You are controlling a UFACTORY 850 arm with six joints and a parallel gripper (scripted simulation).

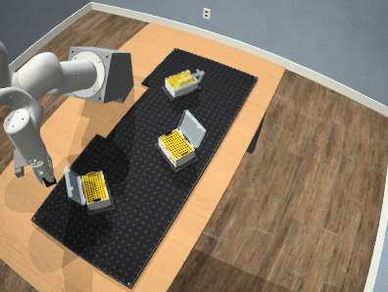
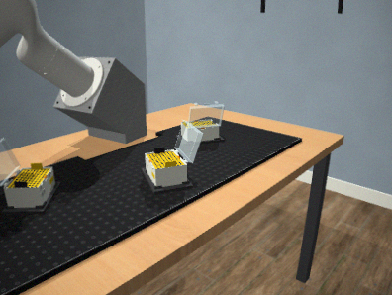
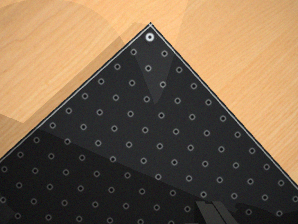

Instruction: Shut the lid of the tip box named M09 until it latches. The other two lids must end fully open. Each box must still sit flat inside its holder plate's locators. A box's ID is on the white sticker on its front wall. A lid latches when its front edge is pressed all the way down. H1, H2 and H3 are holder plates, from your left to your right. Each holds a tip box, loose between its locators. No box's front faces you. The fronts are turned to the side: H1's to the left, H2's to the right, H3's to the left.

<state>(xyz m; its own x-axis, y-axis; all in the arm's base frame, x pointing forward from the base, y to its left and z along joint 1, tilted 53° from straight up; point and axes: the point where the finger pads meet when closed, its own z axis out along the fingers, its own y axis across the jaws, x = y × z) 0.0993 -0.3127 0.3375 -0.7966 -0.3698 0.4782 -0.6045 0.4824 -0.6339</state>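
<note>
Clenched on nothing, the hand (image 1: pixel 47 180) hangs just beside the near box's (image 1: pixel 96 190) raised lid (image 1: pixel 72 185), over the mat's edge. Wooden bench (image 1: pixel 230 147) carries a black perforated mat (image 1: pixel 147 196). Three tip boxes sit on it, the middle box (image 1: pixel 177 148) and far box (image 1: pixel 181 83) also with lids up. Stickers are unreadable, so M09 cannot be told.
</note>
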